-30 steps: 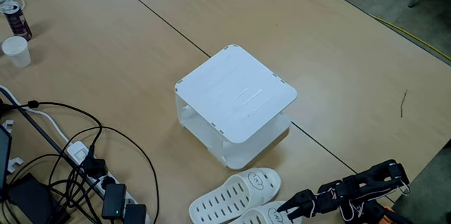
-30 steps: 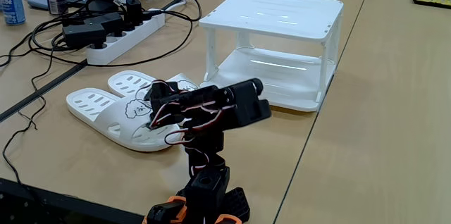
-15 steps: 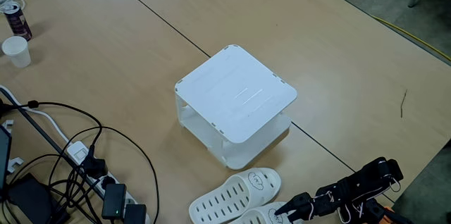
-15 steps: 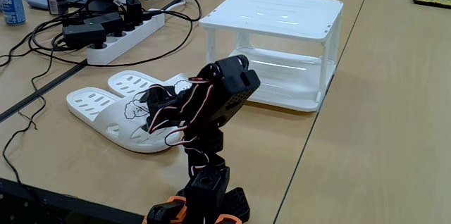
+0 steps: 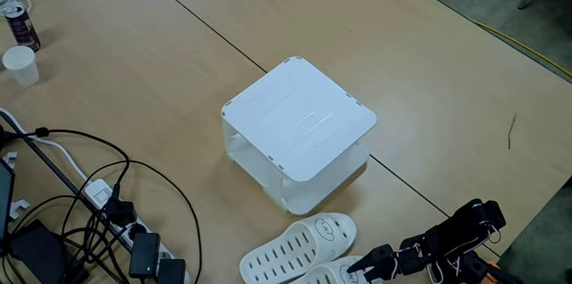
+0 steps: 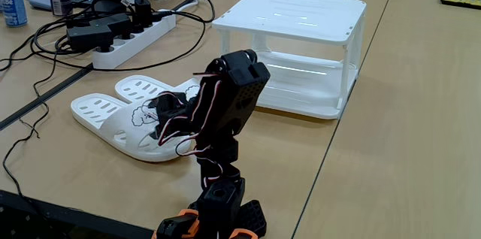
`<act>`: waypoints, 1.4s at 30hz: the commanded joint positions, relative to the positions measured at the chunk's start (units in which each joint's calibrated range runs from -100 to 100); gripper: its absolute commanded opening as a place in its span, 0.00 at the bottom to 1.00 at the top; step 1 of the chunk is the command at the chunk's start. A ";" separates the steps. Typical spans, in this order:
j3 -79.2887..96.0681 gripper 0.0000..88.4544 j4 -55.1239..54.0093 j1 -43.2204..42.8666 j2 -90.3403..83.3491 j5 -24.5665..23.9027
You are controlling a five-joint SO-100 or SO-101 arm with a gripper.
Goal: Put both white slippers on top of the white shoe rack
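In the low fixed view, a power strip (image 6: 124, 40) with black plugs and looping cables lies at the far left of the wooden table (image 6: 406, 134). Just right of it the two white slippers (image 6: 131, 122) sit side by side on the tabletop, toes pointing toward the rack, a small black drawing on the near strap. The black arm (image 6: 225, 111) rises from its base at the bottom edge and bends down over the nearer slipper. Its gripper (image 6: 167, 113) is low over that slipper's strap, though wires and the arm's own body hide the jaws, so I cannot tell whether they are apart or closed on anything. To the right stands the white shoe rack (image 6: 293, 17), its flat top bare.

In the high fixed view, a paper cup (image 5: 21, 64) and a can (image 5: 20, 21) stand at the far left. The rack (image 5: 299, 119) sits mid-table, the slippers (image 5: 299, 246) near the bottom edge, and the gripper (image 5: 362, 266) reaches the lower slipper.
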 commanded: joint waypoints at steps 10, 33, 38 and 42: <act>-7.86 0.23 -1.83 -3.34 7.97 0.42; -12.28 0.01 -6.23 0.53 11.33 0.42; -13.72 0.01 -8.56 -0.38 11.25 0.42; -17.96 0.01 -8.64 -3.09 11.25 0.42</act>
